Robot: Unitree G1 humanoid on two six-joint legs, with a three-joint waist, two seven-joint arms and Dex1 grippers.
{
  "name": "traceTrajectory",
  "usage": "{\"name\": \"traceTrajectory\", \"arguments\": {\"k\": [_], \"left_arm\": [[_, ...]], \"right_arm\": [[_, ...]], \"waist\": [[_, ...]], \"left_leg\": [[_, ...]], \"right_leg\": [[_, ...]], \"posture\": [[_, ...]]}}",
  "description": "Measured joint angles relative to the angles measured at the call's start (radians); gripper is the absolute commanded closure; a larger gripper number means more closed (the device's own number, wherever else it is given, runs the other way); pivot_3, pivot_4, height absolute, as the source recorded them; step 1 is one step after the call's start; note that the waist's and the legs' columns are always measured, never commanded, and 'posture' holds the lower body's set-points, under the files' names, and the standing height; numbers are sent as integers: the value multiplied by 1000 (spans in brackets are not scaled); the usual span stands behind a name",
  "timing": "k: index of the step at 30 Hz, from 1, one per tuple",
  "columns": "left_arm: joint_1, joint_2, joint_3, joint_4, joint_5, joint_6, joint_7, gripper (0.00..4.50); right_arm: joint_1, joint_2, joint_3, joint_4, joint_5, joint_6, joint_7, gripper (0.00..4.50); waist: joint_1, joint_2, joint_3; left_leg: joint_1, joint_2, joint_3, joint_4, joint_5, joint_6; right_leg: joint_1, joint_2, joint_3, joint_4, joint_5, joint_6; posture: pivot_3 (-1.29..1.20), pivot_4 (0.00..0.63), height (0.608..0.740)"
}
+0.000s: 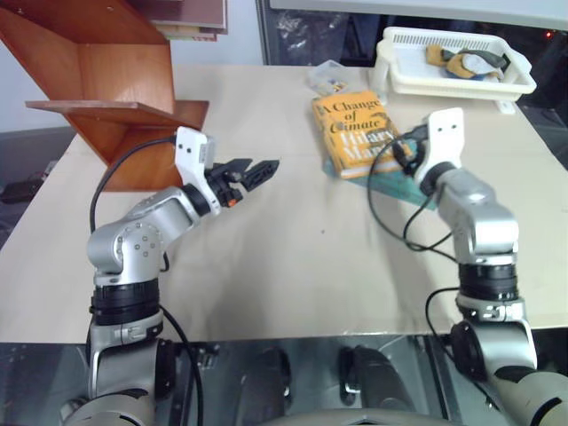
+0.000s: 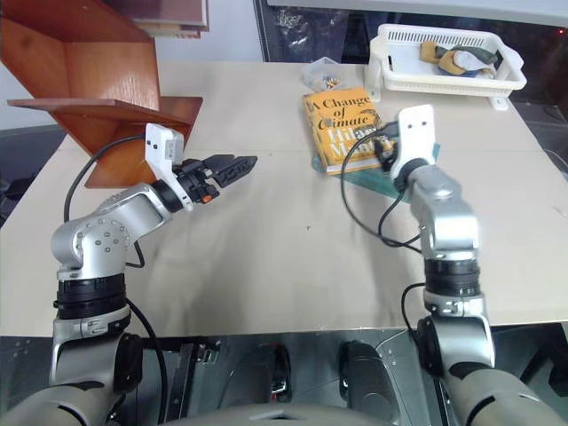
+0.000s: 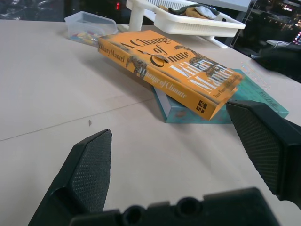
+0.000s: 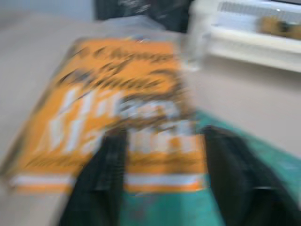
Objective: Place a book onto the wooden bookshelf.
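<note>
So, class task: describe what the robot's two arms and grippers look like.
Both arms are silver-grey metal with black joint rings. Each wrist carries a white plate, and black cables loop along each arm. The left gripper has two black, ridged fingers and an orange spot at its base; the right gripper is black too.

Big beige flat-topped table [image 1: 293,257] w/ a faint seam running across the middle, lit evenly from above. Behind its far edge: dark cluttered area w/ crinkly clear plastic sheeting [image 1: 306,35] & a pale grey upright frame post [image 1: 263,31]; pale wall [image 1: 18,89] at far left. Shiny metal panel [image 1: 293,373] along the near table edge.
</note>
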State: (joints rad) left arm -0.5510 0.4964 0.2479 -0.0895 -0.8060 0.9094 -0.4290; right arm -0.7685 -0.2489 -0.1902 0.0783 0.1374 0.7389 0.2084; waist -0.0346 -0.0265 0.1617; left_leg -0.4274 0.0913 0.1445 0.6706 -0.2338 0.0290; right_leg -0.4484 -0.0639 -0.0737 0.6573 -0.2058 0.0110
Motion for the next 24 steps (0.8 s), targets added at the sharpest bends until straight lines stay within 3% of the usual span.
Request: {"name": "traceTrajectory", "arguments": {"k": [2,7,11,19,24], "left_arm": [[4,-1,3,-4,-1,1,3,0],[27,-1,28,-33,-6,4,24,0],[58,0,51,-61,-21,19,44,0],[101,1,68,-134,-42,40,70,0],[109,2,83,-149,-55,45,89,0]], "right_arm": [[-54,-6,-28,87,22,4,0,4426],[-249,-61,-77,445,70,-35,61,4426],[-280,-85,-31,655,51,-137,144,4426],[-416,-58,46,989,-26,-466,223,4426],[-487,-8,63,1124,-56,-572,224,4426]], "waist": [[-8,1,0],[-6,1,0],[-4,1,0],[-9,2,1],[-7,2,1]], "left_leg": [[0,0,1,0,0,0],[0,0,0,-1,0,0],[-3,0,1,-1,0,0],[-1,0,0,0,0,0],[-2,0,0,0,1,-1]], "right_leg": [[0,0,1,0,0,0],[0,0,0,0,0,0],[0,0,-2,-3,0,0],[0,0,-2,0,0,0],[0,-1,-2,-1,0,0]], "posture": [[0,150,740],[0,150,740],[0,150,740],[0,150,740],[0,150,740]]}}
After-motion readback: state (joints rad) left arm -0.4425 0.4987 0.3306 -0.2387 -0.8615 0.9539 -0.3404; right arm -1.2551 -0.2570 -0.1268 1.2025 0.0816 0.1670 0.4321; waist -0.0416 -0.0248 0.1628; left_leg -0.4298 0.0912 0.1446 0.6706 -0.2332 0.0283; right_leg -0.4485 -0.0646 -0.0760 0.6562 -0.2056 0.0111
